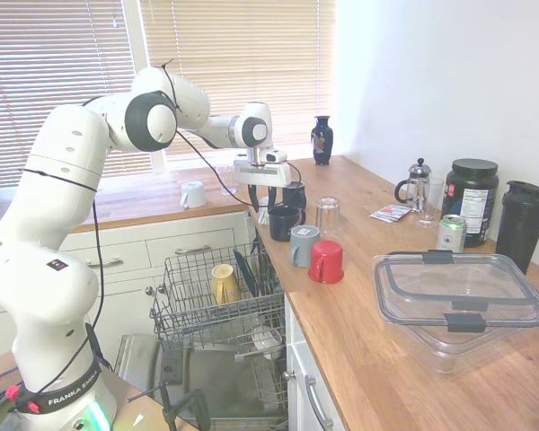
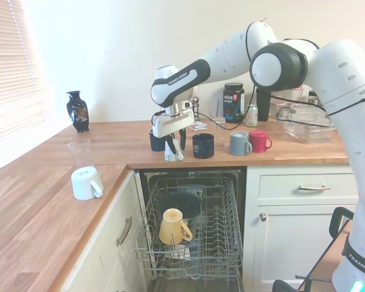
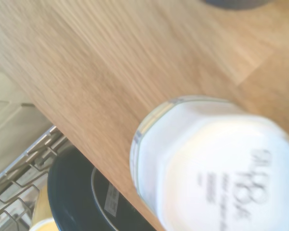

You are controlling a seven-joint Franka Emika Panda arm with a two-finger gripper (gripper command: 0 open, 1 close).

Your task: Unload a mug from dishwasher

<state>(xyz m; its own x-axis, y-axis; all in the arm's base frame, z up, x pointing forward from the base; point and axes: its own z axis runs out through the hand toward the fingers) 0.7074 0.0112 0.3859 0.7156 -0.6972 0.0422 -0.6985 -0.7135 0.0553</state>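
Mug: we see 1 small whitish mug (image 2: 173,152) upside down on the wooden countertop (image 2: 118,146).
Gripper (image 2: 174,143): open, fingers spread just above it.

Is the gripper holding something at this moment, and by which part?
Nothing, it seems. The gripper is open just above the whitish mug, which stands upside down on the worktop near its edge.

I see the mug (image 2: 171,154) standing upside down on the bench (image 2: 109,146) at its front edge, directly under the end effector (image 2: 174,143), above the open dishwasher (image 2: 194,231). A second mug (image 2: 174,226) sits in the rack below; four more stand just beside it.
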